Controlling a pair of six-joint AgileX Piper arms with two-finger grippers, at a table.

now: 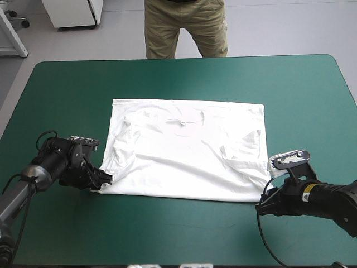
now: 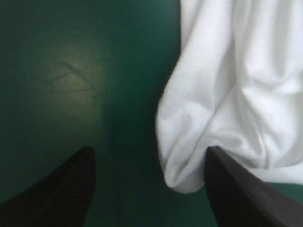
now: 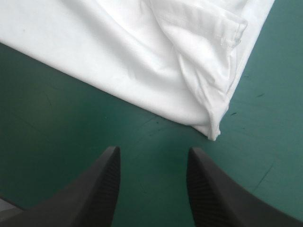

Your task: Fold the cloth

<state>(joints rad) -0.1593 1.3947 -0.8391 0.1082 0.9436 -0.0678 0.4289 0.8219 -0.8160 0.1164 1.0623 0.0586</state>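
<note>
The white T-shirt [image 1: 187, 151] lies spread flat in the middle of the table, its sleeves turned in over the body and the collar toward the far edge. My left gripper [image 1: 106, 178] sits low at the shirt's near-left corner and is open. In the left wrist view that bunched corner [image 2: 189, 156] lies between the gripper's [image 2: 149, 189] fingers, against one of them. My right gripper [image 1: 262, 204] is open just short of the near-right corner. The right wrist view shows that corner [image 3: 213, 127] a little ahead of the gap of the gripper [image 3: 154, 184], with nothing between its fingers.
The teal-green cover [image 1: 184, 234] shows on every side of the T-shirt, in a broad band along the near edge and on the far right side [image 1: 312, 106].
</note>
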